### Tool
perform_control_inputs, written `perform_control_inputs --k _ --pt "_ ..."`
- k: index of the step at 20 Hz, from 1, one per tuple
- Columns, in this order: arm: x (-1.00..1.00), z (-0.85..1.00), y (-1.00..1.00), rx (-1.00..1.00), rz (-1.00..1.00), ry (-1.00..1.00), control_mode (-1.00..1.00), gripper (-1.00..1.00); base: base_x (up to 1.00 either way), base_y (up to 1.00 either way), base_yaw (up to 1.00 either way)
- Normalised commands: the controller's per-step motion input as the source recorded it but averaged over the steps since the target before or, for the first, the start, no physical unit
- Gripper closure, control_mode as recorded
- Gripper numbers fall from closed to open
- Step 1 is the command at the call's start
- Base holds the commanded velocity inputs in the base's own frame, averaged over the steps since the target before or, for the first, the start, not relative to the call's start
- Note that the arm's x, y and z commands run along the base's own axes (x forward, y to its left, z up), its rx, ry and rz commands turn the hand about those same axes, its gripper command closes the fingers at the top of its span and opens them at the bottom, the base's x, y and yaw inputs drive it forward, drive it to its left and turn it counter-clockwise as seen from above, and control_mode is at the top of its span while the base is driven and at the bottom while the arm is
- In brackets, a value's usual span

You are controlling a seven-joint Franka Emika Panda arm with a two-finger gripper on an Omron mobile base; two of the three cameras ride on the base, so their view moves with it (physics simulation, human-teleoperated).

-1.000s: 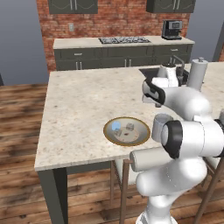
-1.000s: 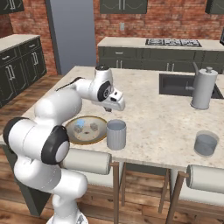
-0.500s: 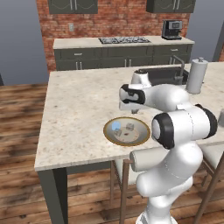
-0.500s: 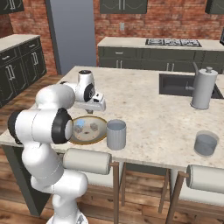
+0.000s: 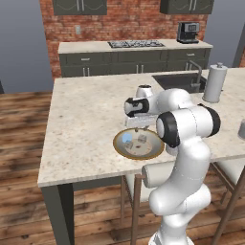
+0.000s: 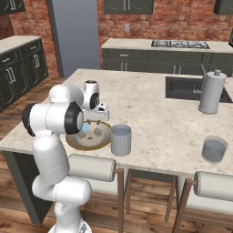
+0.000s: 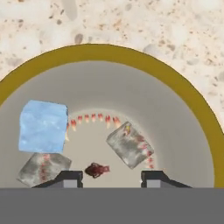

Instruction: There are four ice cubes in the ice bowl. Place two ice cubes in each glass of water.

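Gripper [image 7: 109, 176] poised over the ice bowl [image 7: 131, 54], fingers apart and empty

Inside the bowl, left to right: a blue ice cube [image 7: 43, 127], a greyer cube [image 7: 43, 168] below it, another [image 7: 130, 144] centre-right. I'd centre on one cube, then descend straight.

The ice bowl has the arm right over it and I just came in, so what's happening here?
The robot's gripper hangs just above the ice bowl, jaws apart and holding nothing. Three ice cubes show in the bowl. One glass of water stands right beside the bowl, the other farther along the counter.
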Motion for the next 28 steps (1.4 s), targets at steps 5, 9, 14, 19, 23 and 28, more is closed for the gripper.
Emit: perform_control_inputs --k 5,9,14,19,23,28 --pt "0.11 -0.38 -0.03 0.0 0.23 0.07 -1.0 -1.0 0.0 0.0 0.0" --pt "0.0 -0.37 0.0 -0.01 0.35 0.01 -1.0 -1.0 0.0 0.0 0.0" --pt "0.0 -0.29 -0.07 0.0 0.36 0.0 -1.0 -1.0 0.0 0.0 0.0" --pt "0.12 -0.11 0.0 -0.02 0.09 0.0 -1.0 -1.0 0.0 0.0 0.0" --pt "0.08 -0.04 0.0 -0.05 0.0 -0.08 -1.0 -1.0 0.0 0.0 0.0" --pt "-0.2 -0.11 0.0 -0.07 0.01 -0.1 -1.0 -1.0 0.0 0.0 0.0"
